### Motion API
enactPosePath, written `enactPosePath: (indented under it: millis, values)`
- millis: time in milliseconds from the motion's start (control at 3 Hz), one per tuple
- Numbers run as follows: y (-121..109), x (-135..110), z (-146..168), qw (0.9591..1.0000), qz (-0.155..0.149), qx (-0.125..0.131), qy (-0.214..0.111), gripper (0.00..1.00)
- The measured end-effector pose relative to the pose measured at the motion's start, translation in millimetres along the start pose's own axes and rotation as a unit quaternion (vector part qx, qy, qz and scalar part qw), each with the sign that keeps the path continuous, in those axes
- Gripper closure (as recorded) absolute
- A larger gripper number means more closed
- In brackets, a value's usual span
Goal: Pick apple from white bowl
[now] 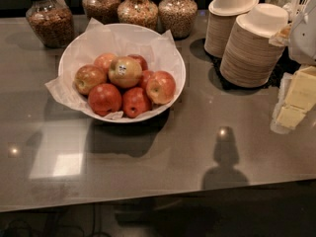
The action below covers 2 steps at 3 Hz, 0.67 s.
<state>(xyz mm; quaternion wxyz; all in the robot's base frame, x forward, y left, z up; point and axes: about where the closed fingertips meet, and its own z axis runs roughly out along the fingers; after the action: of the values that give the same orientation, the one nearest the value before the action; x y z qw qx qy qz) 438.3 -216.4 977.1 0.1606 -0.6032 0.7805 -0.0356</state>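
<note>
The white bowl point(170, 53), lined with crumpled white paper, stands at the back left of the grey counter. It holds several apples. The yellowish-green apple point(125, 71) with a small white sticker lies on top of the pile, near the middle, with redder apples point(104, 98) around and below it. A white shape at the upper right edge looks like part of my gripper point(305, 33). It is far to the right of the bowl and well apart from the apples, and most of it is cut off by the frame.
Several glass jars of cereal and nuts point(177, 14) stand behind the bowl. Two stacks of tan paper bowls with white lids point(249, 46) stand at the back right. My gripper's pale yellow fingers hang over the counter at the right edge. The counter's front edge point(148, 199) runs along the bottom.
</note>
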Motion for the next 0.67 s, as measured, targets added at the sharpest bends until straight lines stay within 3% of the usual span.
enactPosePath:
  millis: [333,667]
  values:
    - [-1,-6,1,1.0,-0.006,0.007,-0.002,0.0]
    - [-4,-49,11,0.9975,-0.058,0.02,-0.035,0.0]
